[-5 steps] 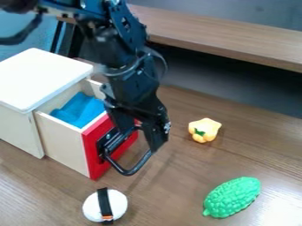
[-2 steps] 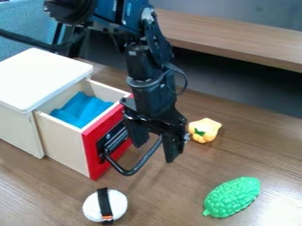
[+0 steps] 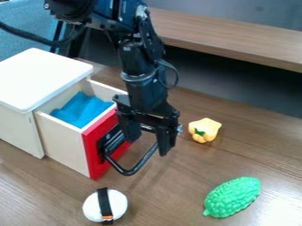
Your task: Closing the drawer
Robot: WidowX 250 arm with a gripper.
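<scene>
Drawer (image 3: 62, 139) at left of frame, pulled out of white-topped cabinet (image 3: 41, 79), so open. Red drawer front (image 3: 89, 152) faces lower right. Black handle (image 3: 128, 171) sticks out from it, bar curving down toward middle of frame. Blue cloth (image 3: 82, 110) inside drawer, toward its far end.

Gripper (image 3: 146, 146) just left of frame center, pointing down at the handle, jaws open and spread apart. One jaw near the red front, other overlaps the handle's right end in this view; can't tell if either touches. Black arm (image 3: 141, 70) comes in from top edge, left of center.

Yellow toy pepper (image 3: 205, 130) right of gripper, green patch on its side. Green bumpy toy (image 3: 233, 197) at lower right, lying tilted. White rice ball (image 3: 119, 203) with black band at lower left of center, near the drawer's front corner but apart. All three on brown wood tabletop (image 3: 177, 190). Wooden ledge (image 3: 236, 39) across upper right, dark gap below it. Blue surface (image 3: 24, 26) at upper left, behind cabinet.
</scene>
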